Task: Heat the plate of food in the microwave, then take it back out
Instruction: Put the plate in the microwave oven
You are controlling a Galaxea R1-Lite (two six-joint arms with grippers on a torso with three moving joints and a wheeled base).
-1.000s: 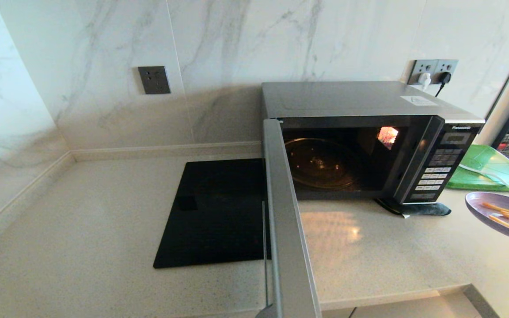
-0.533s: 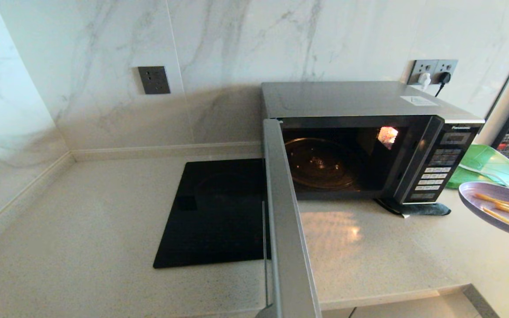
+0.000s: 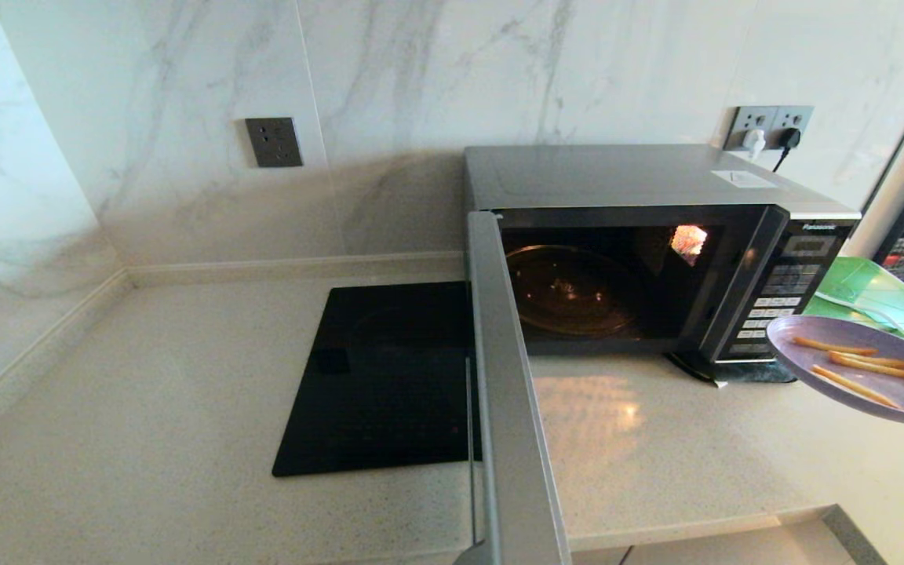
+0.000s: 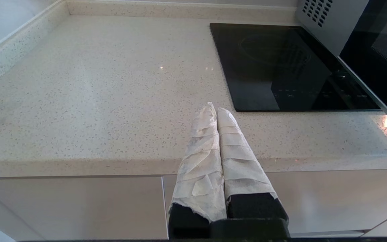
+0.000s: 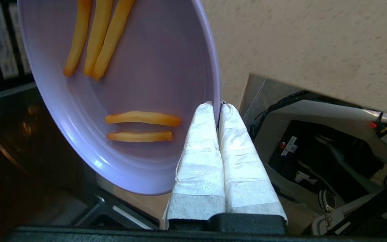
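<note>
right hand (image 5: pixel 218 107) clamped on rim of small lilac plate of orange sticks (image 3: pixel 864 369), beside silver-black microwave (image 3: pixel 656 251). keep level, enter centred. left hand (image 4: pixel 216 111) pressed together, idle.

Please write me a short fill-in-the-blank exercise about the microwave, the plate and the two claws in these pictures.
1. The door of the boxy silver-and-black microwave stands ____.
2. The right claw is shut on the rim of the round lilac ____.
3. The left claw hangs shut and empty above the speckled ____.
4. The glass turntable inside the microwave is ____.

Missing words: open; plate; countertop; empty
</note>
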